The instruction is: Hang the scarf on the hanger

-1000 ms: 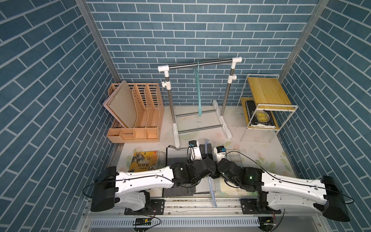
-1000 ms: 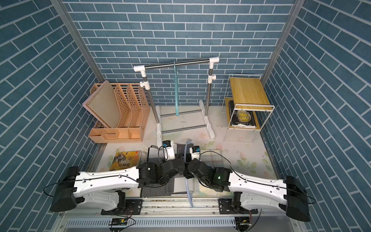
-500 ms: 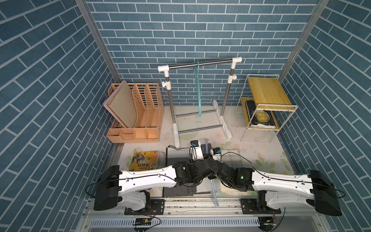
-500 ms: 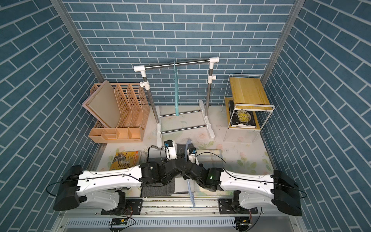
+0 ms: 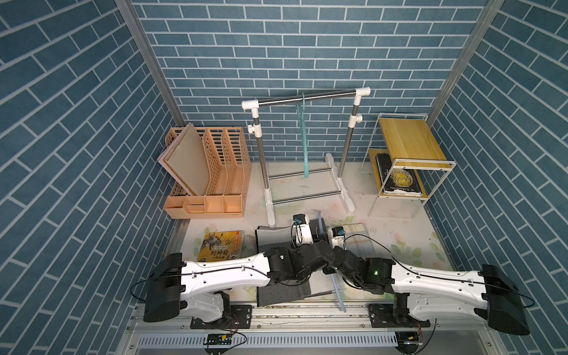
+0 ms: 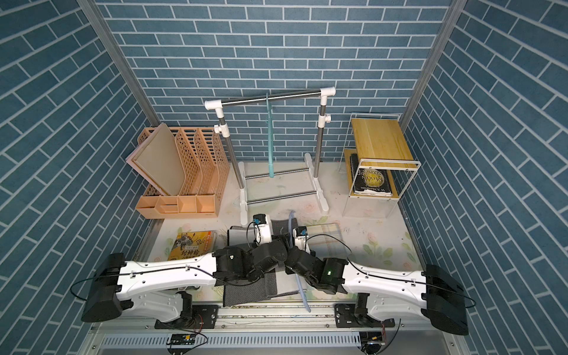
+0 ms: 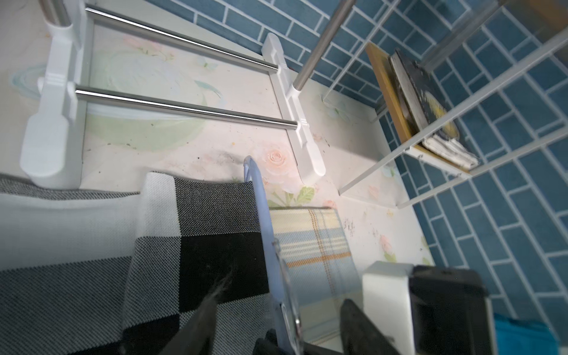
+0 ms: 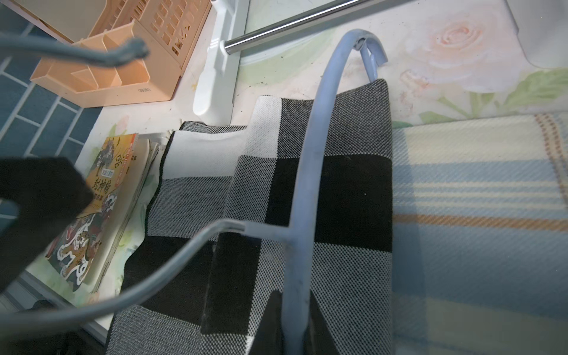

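A black, white and grey checked scarf [image 5: 272, 238] [image 6: 242, 238] lies flat on the table in front of the rack. A light blue hanger [image 8: 307, 184] [image 7: 264, 215] lies across it, with one end toward the rack. My right gripper [image 8: 295, 325] is shut on the hanger's bar. My left gripper [image 7: 279, 325] is open, with one finger over the scarf and the other past the hanger, which stands in the gap between them. In both top views the two wrists meet over the scarf and hide the jaws.
A clothes rack [image 5: 307, 98] stands behind with a teal hanger [image 5: 304, 144] on its rail. A peach file organizer [image 5: 209, 172] is at the left and a small shelf [image 5: 405, 141] with a black book [image 5: 398, 178] at the right. A plaid cloth [image 5: 358, 236] and a comic book [image 5: 219, 246] flank the scarf.
My left gripper has opened and let go of the hanger. My right arm has moved down a little and its gripper has closed on the hanger.
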`<state>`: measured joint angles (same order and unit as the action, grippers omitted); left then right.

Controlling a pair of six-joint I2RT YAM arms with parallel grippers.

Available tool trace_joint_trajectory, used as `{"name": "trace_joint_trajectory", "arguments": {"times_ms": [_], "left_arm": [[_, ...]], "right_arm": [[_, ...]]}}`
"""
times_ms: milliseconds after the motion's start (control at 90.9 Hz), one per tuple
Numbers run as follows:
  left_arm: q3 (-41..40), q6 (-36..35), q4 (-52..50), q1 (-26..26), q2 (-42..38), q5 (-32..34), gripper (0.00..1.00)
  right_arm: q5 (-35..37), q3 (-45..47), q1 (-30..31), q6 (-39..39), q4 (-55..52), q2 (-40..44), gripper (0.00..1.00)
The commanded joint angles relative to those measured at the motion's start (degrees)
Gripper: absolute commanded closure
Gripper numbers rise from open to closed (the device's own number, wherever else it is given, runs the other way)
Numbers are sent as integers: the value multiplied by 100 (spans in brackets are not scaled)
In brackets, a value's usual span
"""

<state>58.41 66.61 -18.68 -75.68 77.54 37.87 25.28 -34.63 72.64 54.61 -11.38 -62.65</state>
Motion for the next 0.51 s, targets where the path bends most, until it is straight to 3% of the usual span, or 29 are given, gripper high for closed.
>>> {"name": "trace_joint_trajectory", "arguments": {"times_ms": [0, 121, 198, 352, 495], "left_arm": [[-13, -89, -233, -8, -473, 188, 12], [-397, -26, -242, 20, -1043, 296, 3], [-797, -28, -84, 148, -1503, 167, 3], [-1743, 23, 376, 783, -2158, -674, 5], [-2343, 24, 975, 1261, -2073, -1543, 8]], "right_arm": [[145, 184, -144, -66, -273, 198, 100], [-43, 307, -256, -82, -75, 465, 100], [-255, 398, -401, -107, 37, 641, 100], [-789, 644, -801, -140, 239, 1005, 100], [-1073, 746, -1065, -160, 235, 1159, 100]]}}
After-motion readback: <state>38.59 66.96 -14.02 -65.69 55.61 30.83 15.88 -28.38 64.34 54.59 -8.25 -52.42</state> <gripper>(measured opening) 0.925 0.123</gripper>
